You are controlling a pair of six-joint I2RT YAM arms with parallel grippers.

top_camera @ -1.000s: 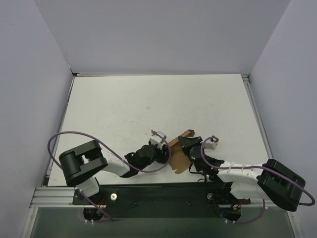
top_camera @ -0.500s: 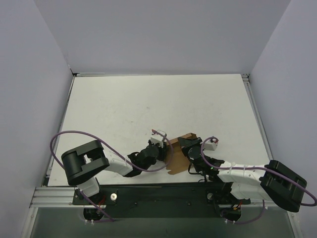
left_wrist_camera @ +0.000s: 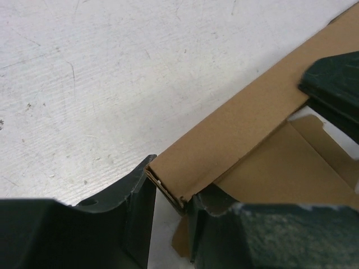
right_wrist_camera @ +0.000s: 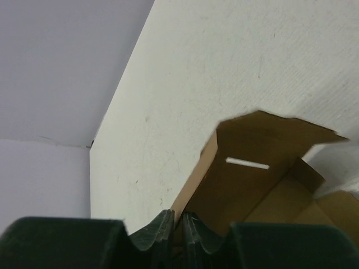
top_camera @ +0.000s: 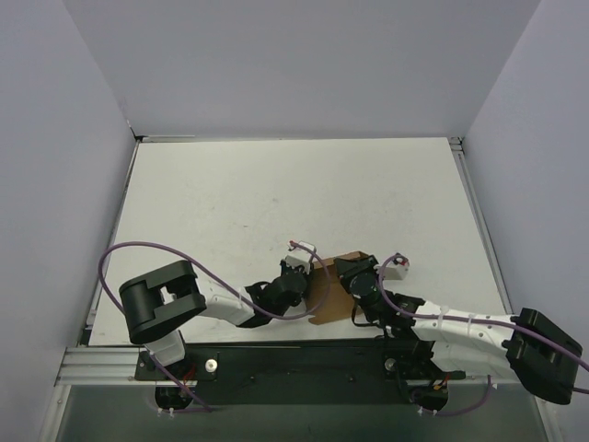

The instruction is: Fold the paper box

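Paper box (top_camera: 324,287) near front edge of desk (top_camera: 276,203), between arms. Left pincer (left_wrist_camera: 168,193) pinches doubled wall; right pincer (right_wrist_camera: 178,221) nips upright flap (jaws nearly together). I'd squeeze crease firmly, right side steadying, no twisting.

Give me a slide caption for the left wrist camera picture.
Left gripper pinching the folded edge of the brown paper box on the white table.

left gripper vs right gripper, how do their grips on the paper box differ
The left gripper clamps a thick folded edge of the paper box, jaws apart; the right gripper pinches one thin panel, jaws almost together. The left gripper is on the box's left side, the right gripper on its right. Both grip it.
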